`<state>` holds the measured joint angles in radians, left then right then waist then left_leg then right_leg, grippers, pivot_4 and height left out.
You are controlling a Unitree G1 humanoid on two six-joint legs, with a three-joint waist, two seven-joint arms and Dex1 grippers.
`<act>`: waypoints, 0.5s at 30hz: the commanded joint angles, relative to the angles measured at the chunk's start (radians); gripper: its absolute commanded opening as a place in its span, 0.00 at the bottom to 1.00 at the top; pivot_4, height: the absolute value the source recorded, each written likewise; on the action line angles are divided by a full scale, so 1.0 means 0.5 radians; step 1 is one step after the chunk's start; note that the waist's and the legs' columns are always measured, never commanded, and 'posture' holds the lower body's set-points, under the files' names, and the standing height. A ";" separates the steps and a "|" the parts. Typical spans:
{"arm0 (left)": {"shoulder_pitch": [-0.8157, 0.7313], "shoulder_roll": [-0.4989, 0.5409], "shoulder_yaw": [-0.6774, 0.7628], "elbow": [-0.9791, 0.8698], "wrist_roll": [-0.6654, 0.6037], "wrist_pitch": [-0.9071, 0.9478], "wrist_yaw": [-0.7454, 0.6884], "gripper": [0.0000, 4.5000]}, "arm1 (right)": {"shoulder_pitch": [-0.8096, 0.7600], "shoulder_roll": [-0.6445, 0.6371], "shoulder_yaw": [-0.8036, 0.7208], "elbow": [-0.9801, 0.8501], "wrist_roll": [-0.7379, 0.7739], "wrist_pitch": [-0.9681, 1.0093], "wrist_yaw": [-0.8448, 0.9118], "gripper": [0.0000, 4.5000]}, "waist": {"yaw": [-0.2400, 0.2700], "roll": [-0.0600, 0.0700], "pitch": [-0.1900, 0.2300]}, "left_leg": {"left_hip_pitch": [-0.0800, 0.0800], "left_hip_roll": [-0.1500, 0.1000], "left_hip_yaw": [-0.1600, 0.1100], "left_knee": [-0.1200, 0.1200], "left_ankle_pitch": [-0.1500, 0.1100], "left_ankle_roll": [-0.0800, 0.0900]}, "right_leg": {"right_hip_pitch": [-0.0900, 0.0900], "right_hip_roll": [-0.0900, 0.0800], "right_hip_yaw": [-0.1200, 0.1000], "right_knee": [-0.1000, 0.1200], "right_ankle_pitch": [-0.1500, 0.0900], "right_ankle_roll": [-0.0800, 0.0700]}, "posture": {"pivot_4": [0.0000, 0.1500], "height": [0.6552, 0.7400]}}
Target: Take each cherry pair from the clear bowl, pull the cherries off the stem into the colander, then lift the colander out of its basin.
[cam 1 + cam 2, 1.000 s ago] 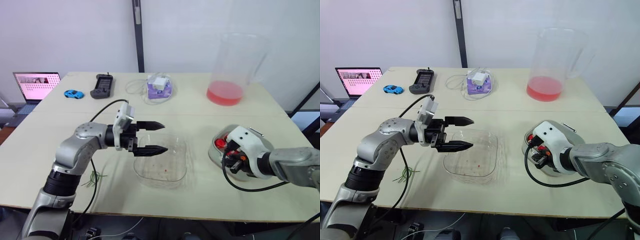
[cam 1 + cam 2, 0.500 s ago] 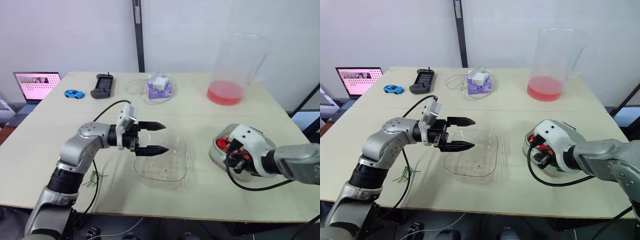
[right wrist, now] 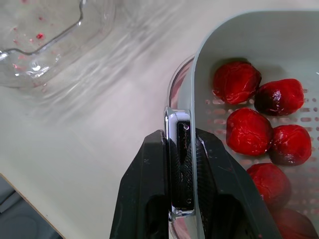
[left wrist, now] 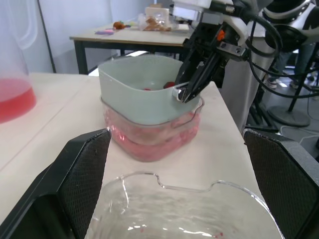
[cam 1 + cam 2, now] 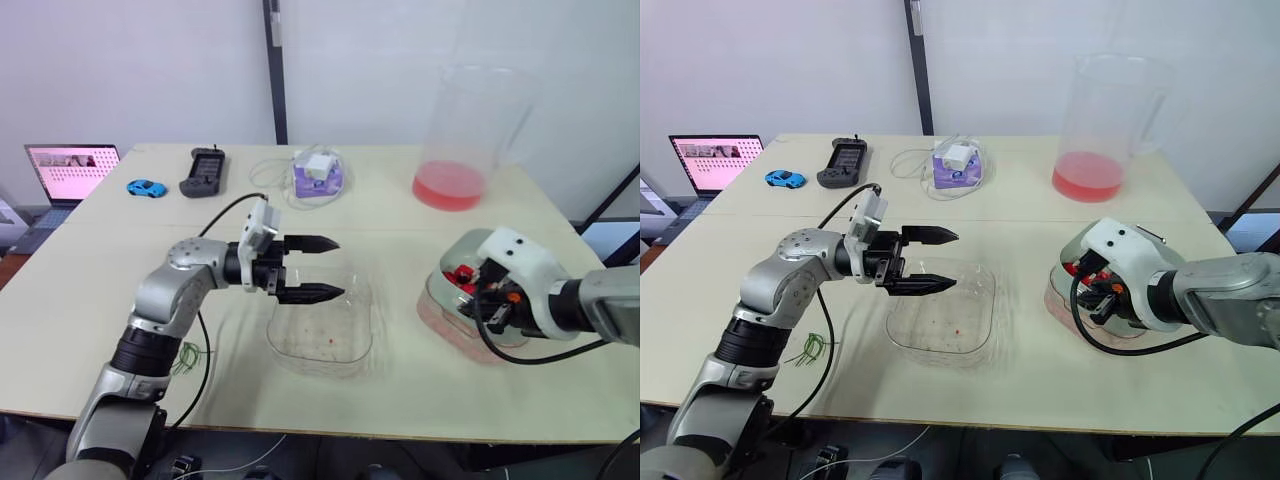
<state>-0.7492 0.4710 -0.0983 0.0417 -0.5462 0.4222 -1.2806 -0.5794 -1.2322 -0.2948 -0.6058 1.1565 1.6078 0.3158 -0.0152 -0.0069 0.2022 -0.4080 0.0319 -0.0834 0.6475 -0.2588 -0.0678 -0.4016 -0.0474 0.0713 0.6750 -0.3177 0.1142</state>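
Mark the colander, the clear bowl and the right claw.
colander [image 4: 139, 99]: left wrist view, pale side wall.
clear bowl [image 5: 962, 300]: right eye view, bare floor.
right claw [image 3: 180, 137]: right wrist view, between its fingertips.

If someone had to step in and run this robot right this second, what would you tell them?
Left gripper: open, holding nothing, hovering over the left side of the clear bowl.
Right gripper: shut on the rim of the colander.
The clear bowl has no cherry pairs in it, only red specks. The cherries lie in the colander, and green stems lie on the table.
Done: the pulling looks finished.
Left: the colander is raised but its bottom sits within the pink basin. Lift it clear.
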 commanded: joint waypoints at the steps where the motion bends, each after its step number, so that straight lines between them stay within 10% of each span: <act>1: -0.049 -0.014 0.013 -0.005 0.007 -0.052 -0.017 1.00 | -0.093 -0.102 -0.138 0.059 0.054 0.013 -0.027 0.04 | -0.001 0.000 0.000 | 0.000 0.000 0.000 0.000 0.000 0.000 | 0.000 0.000 0.000 0.000 0.000 0.000 | 1.00 0.92; 15: -0.059 -0.031 0.005 0.029 0.023 -0.062 -0.063 1.00 | -0.180 -0.154 -0.158 0.141 0.411 0.013 -0.194 0.04 | -0.002 0.000 0.000 | 0.000 0.000 0.000 0.000 0.000 0.000 | -0.001 0.000 0.000 0.000 0.000 0.000 | 1.00 0.92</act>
<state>-0.7615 0.4534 -0.1034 0.0777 -0.5334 0.4051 -1.3061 -0.6521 -1.2814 -0.3330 -0.5356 1.3394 1.6077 0.2359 -0.0164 -0.0069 0.2022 -0.4082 0.0321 -0.0834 0.6473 -0.2589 -0.0676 -0.4021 -0.0472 0.0714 0.6751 -0.3177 0.1142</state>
